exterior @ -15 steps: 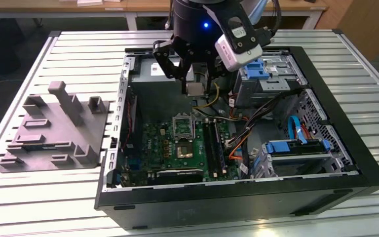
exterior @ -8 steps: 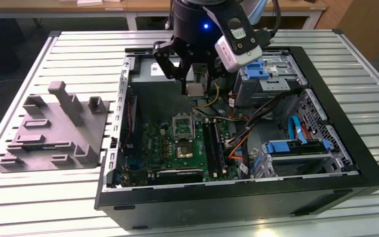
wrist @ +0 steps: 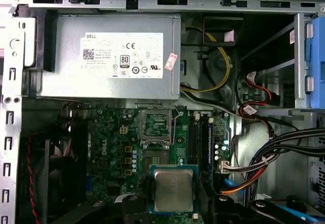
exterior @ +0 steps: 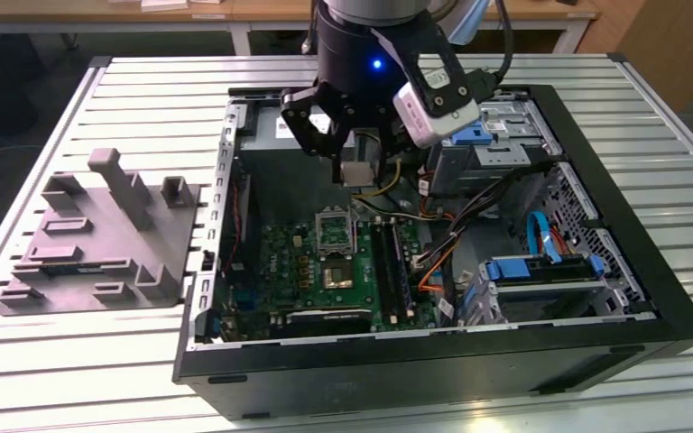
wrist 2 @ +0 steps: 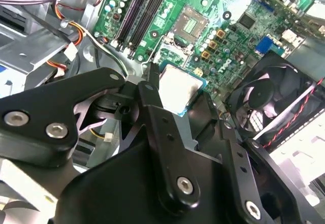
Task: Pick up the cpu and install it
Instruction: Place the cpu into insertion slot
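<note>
Nearest in the exterior view is the black side wall of the open computer case (exterior: 443, 361), which lies on the slatted metal table (exterior: 82, 361). On the exterior view's left, just beside the case, sits a grey moulded tray (exterior: 94, 244) with upright posts. Inside the case, at the exterior view's right, a blue drive caddy (exterior: 540, 271) lies among orange and black cables (exterior: 443, 262).

Further in, the green motherboard (exterior: 322, 271) covers the case floor. Its square socket (exterior: 335, 225) lies uncovered, with nothing seated in it; the first wrist view shows the socket (wrist: 155, 127) beside the long memory slots (wrist: 200, 137).

Above the board hangs the hand (exterior: 359, 167), pinching the cpu (exterior: 357, 174) between its dark fingers. In both wrist views the cpu (wrist: 173, 189) (wrist 2: 180, 87) lies flat with its silvery top up and its green rim showing, a finger (wrist: 133, 204) against each side. It is held clear of the board and apart from the socket. A black fan (wrist 2: 269, 97) with a red wire sits near that corner of the board.

Beyond the socket stands the grey power supply (wrist: 111, 56) with its white label, against the far wall of the case.
</note>
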Controlling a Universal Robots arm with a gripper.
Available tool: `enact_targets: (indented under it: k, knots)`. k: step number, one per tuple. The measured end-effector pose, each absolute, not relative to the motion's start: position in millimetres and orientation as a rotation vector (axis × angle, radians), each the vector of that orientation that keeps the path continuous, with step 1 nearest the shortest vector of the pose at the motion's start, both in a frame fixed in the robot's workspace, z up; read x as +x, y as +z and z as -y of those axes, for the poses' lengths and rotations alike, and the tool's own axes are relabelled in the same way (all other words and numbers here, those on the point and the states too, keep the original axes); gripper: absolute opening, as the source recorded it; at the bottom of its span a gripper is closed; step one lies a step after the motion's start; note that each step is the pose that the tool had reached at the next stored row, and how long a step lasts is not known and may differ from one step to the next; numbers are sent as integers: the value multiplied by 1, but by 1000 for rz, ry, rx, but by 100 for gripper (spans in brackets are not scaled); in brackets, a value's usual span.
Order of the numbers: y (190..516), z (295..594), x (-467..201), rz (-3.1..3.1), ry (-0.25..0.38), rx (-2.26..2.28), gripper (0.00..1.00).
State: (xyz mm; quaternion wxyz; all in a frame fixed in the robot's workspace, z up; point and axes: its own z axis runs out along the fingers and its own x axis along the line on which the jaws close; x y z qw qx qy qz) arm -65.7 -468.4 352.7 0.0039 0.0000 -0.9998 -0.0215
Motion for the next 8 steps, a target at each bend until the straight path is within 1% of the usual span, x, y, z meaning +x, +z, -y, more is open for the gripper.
enact_targets:
  k: [8]
  knots:
    - [353,468,-66,3133,-67,0,47]
